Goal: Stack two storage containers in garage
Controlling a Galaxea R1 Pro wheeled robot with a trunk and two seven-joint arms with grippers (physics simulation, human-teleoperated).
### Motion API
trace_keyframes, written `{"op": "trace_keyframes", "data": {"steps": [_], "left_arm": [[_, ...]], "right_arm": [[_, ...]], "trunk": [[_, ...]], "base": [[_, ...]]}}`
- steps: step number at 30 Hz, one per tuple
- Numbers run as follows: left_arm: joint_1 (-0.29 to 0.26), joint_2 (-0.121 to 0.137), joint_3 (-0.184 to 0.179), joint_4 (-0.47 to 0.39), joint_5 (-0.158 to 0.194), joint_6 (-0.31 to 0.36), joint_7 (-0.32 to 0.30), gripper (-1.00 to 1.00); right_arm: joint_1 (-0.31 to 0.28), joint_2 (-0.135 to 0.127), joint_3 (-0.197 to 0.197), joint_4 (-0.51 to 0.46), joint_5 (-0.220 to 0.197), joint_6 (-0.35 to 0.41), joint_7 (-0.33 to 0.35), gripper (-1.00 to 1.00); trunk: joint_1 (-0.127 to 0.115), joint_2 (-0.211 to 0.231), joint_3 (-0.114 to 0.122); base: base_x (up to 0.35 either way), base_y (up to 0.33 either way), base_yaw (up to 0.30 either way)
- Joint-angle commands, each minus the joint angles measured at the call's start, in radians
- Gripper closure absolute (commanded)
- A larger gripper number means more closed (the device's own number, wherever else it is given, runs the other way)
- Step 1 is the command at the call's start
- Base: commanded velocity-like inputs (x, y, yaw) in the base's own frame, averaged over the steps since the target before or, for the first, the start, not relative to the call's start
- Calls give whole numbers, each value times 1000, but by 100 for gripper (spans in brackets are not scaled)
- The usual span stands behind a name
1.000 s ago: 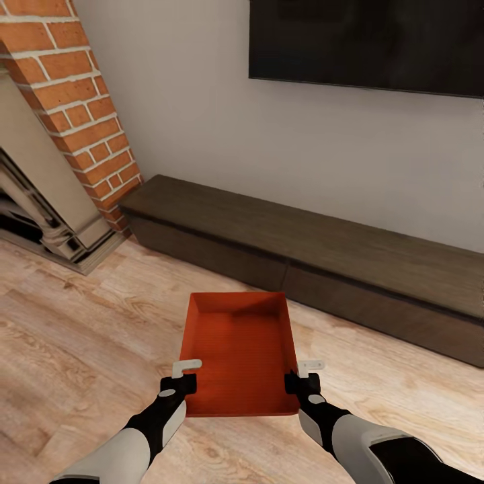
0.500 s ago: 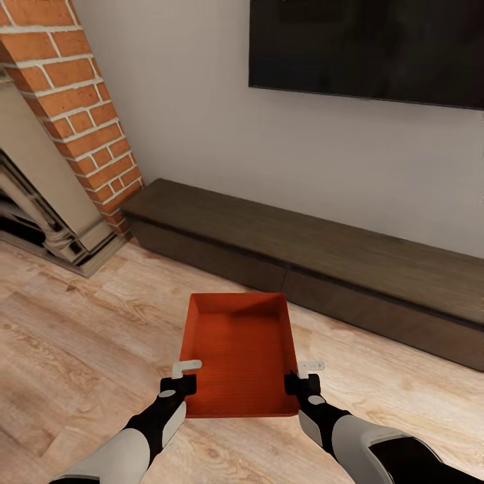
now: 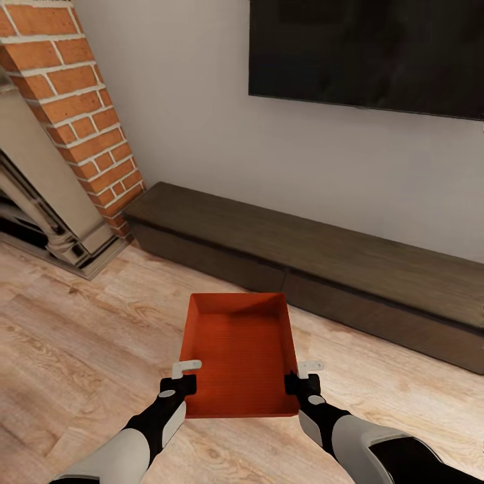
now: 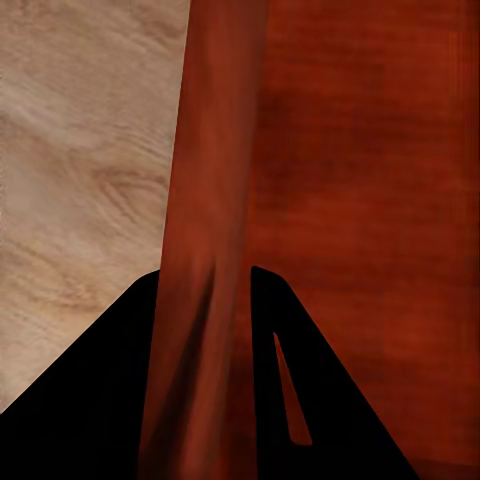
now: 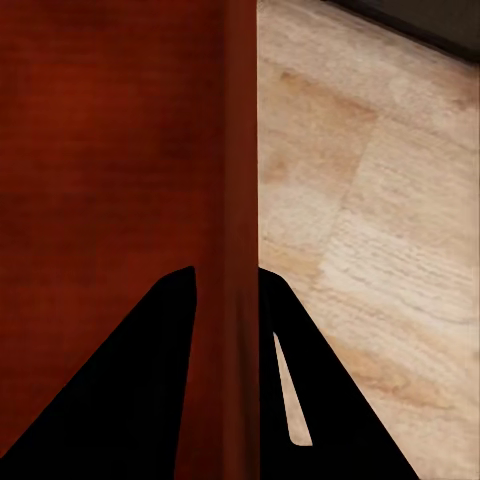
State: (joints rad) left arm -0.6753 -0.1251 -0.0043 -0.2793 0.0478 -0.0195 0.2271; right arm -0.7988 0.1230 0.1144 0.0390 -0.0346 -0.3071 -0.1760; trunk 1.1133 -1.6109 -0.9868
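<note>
I hold one red-orange storage container (image 3: 238, 353), open and lidless, in front of me above the light wood-plank floor (image 3: 74, 349) of the living room. My left gripper (image 3: 183, 378) is shut on its left wall and my right gripper (image 3: 302, 376) is shut on its right wall. In the left wrist view the container wall (image 4: 205, 250) runs between the two dark fingers (image 4: 100, 400). The right wrist view shows the other wall (image 5: 238, 200) pinched between that gripper's fingers (image 5: 130, 390). The container is empty inside.
A low dark wooden TV bench (image 3: 323, 262) runs along the cream wall ahead, under a black wall TV (image 3: 366, 54). A red-brick fireplace (image 3: 74, 114) with a pale surround stands at the left. Wood floor lies to both sides of me.
The whole view has drifted slightly, so the camera moved. The container and both grippers keep the same hold and place in front of me.
</note>
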Motion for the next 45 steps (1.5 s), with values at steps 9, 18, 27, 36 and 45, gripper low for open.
{"op": "trace_keyframes", "data": {"steps": [9,18,27,36,45], "left_arm": [[0,-1,10,4,7,-2,9,100],[0,0,10,5,9,-3,9,100],[0,17,10,3,12,-4,9,100],[0,16,10,3,12,-1,9,100],[0,16,10,3,14,2,9,100]], "right_arm": [[-2,6,-35,-7,16,-4,-2,100],[-2,6,-35,-7,16,-4,-2,100],[-2,7,-35,-7,16,-4,-2,100],[-2,7,-35,-7,16,-4,-2,100],[-2,7,-35,-7,16,-4,-2,100]], "trunk": [[-35,63,28],[-69,126,56],[-104,189,84],[-138,252,112],[-173,315,141]], "base": [[0,0,0],[0,0,0],[0,0,0],[0,0,0],[0,0,0]]}}
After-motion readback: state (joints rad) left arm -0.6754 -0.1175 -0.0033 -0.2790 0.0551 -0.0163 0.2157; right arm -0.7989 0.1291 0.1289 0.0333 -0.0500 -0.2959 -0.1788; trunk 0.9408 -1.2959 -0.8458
